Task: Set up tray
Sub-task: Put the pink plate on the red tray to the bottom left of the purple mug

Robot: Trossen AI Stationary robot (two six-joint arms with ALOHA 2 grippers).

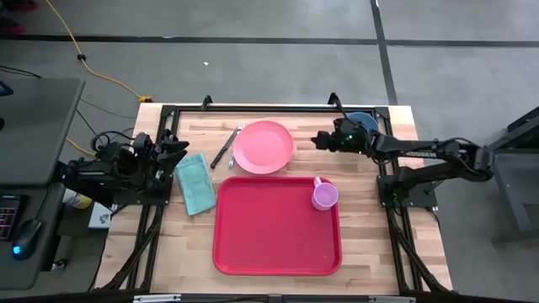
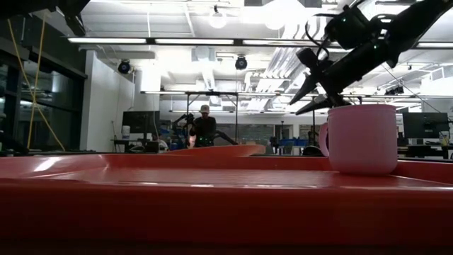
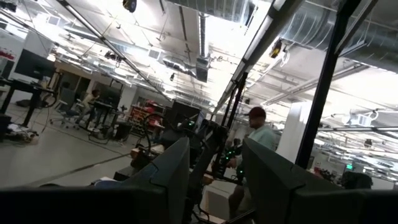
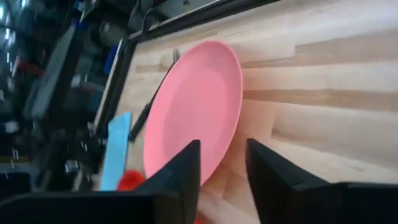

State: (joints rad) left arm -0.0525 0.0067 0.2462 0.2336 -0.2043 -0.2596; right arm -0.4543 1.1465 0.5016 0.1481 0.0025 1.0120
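Observation:
The large red tray (image 1: 278,244) lies flat on the near middle of the table and fills the low view's foreground (image 2: 212,205). A pink mug (image 1: 325,196) (image 2: 361,138) stands upright in the tray's far right corner. The round pink plate (image 1: 263,146) (image 4: 193,112) lies on the wood just beyond the tray. My right gripper (image 1: 318,140) (image 2: 308,95) (image 4: 224,165) is open in the air, just right of the plate, its fingers pointing toward it. My left gripper (image 1: 179,148) (image 3: 214,180) waits open at the table's left edge, aimed up at the room.
A knife and fork (image 1: 227,145) lie left of the plate, and a folded teal cloth (image 1: 195,182) (image 4: 118,149) lies left of the tray. A blue object (image 1: 362,122) sits under the right arm at the far right. Bare wood shows right of the tray. People stand in the room beyond.

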